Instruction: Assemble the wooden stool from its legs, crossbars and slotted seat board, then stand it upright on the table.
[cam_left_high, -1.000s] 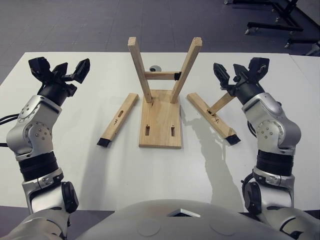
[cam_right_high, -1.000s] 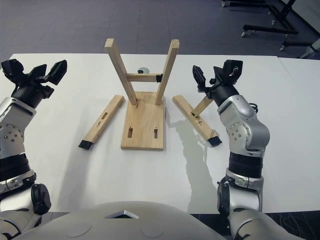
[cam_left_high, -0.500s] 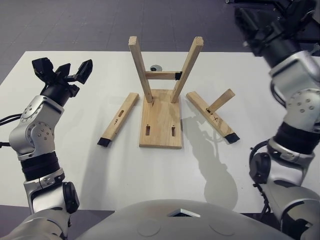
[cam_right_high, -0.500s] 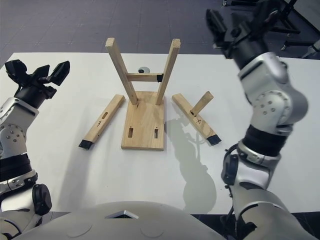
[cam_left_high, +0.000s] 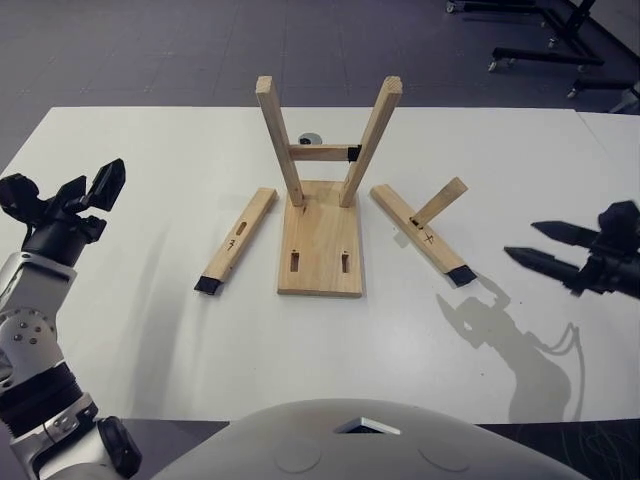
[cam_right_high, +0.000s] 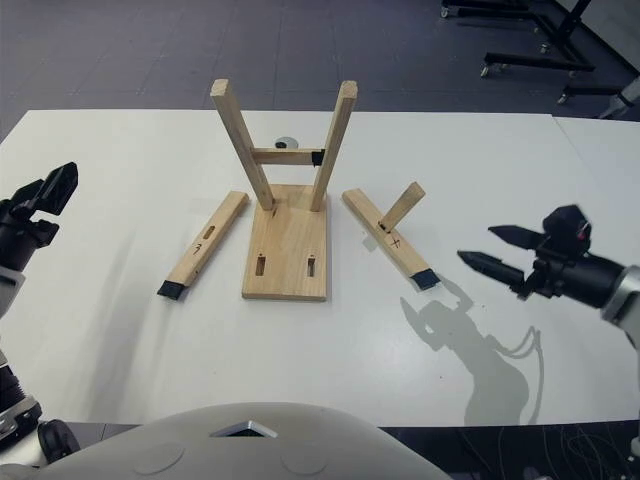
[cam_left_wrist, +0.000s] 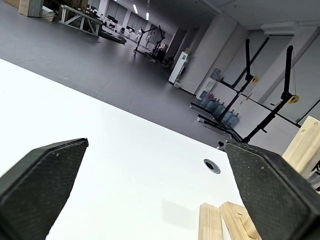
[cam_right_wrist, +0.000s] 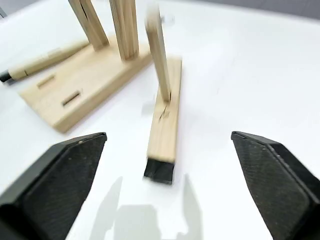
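The wooden stool lay part-built in the middle of the tabletop. Its slotted seat board lay flat, with 2 legs rising from the far end, joined by a crossbar. The 2 near slots stood empty. A loose leg lay just left of the board with its black-capped end nearest. To the right lay the right leg, capped end also nearest, with a second crossbar stuck into it and slanting up and to the far right.

The right jaws hung open above the right side of the tabletop, tips aimed left at the right leg but well apart from it. The left jaws were spread wide over the far left edge, gripping nothing.

The step in hand looked like taking up the right leg so its crossbar could be mated to the loose leg. Doing it well would mean closing across the leg's narrow faces between the crossbar joint and the cap, never on the crossbar, whose joint might twist loose. The far end should stay free of the grip, since it probably goes into a slot. The lift should be level to keep the crossbar from swinging into the 2 legs.
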